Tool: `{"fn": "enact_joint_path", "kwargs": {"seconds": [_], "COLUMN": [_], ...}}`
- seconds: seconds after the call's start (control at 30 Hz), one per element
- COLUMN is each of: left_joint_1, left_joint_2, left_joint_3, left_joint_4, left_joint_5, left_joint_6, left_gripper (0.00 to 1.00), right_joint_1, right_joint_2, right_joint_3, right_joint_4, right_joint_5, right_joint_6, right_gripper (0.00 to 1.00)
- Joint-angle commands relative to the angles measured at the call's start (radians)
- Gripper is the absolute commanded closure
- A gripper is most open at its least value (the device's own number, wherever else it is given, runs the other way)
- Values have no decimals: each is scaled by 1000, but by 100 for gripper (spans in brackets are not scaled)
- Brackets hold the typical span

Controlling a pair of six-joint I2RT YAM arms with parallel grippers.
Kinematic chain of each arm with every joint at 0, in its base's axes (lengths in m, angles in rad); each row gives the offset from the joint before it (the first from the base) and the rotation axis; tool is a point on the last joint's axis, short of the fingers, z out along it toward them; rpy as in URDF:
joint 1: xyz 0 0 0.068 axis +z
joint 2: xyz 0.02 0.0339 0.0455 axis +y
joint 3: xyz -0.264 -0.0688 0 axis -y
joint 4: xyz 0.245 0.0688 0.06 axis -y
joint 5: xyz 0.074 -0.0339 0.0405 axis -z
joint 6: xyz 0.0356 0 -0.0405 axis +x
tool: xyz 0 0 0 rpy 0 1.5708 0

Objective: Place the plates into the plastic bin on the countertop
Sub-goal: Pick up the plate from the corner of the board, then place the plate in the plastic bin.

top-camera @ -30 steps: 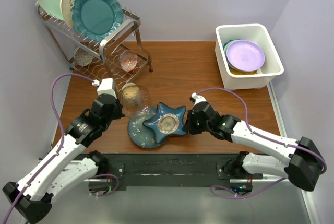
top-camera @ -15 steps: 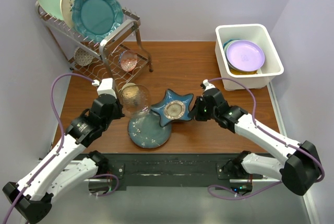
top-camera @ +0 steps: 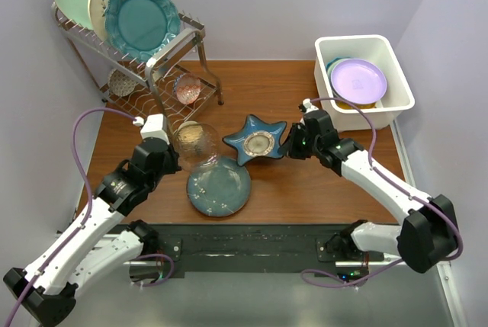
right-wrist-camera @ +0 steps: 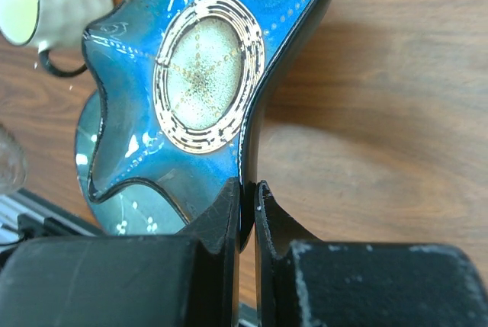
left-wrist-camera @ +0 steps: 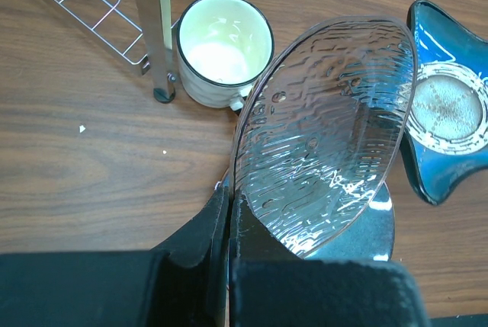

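Top view: left gripper (top-camera: 174,157) is pinched on the edge of a clear glass plate (top-camera: 197,144), which is tilted up over the left-middle of the countertop (top-camera: 274,87). Right gripper (top-camera: 288,148) is clamped on one arm of a star-shaped blue plate (top-camera: 258,142), near the table centre and well apart from the plastic bin (top-camera: 396,72). The bin sits at the far right corner with a lavender plate (top-camera: 358,81) on top of others (colours under it hard to tell). A round teal plate (top-camera: 219,186) lies flat on the wood just in front of the two held plates. A wire rack (top-camera: 171,52) at far left holds three upright plates. Left wrist view: both fingers are pressed together on the glass plate's rim, with the plate angled away. A cream cup (left-wrist-camera: 225,49) stands beside a rack leg, and the star plate shows at the right edge. Right wrist view: the jaws are squeezed on the star plate's thin rim, with the plate off the wood and a shadow below it. The teal plate peeks out beneath at the left, and the cup sits in the top left corner.
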Motion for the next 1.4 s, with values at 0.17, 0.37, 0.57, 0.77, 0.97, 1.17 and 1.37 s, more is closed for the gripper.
{"fn": "enact_joint_path", "kwargs": {"seconds": [0.17, 0.37, 0.57, 0.77, 0.97, 1.17, 1.37], "left_joint_1": [6, 6, 8, 11, 20, 25, 25], "left_joint_2": [-6, -5, 1, 4, 9, 7, 6], "left_joint_3": [-2, -4, -4, -8, -11, -13, -16], "left_joint_4": [47, 50, 53, 63, 71, 76, 79], "left_joint_5": [14, 18, 24, 46, 63, 70, 75], "left_joint_6": [-9, -6, -5, 2, 7, 10, 11], "left_gripper": [100, 100, 100, 100, 100, 100, 100], "right_joint_1": [-103, -161, -227, -293, -340, -400, -468], "right_joint_2": [63, 130, 165, 207, 230, 239, 264], "right_joint_3": [192, 277, 330, 411, 496, 536, 559], "right_joint_4": [169, 174, 183, 184, 158, 145, 157], "right_joint_5": [-123, -167, -204, -261, -281, -299, -347], "right_joint_6": [-36, -37, -28, -11, 0, 4, 33], "right_gripper": [100, 100, 100, 100, 100, 100, 100]}}
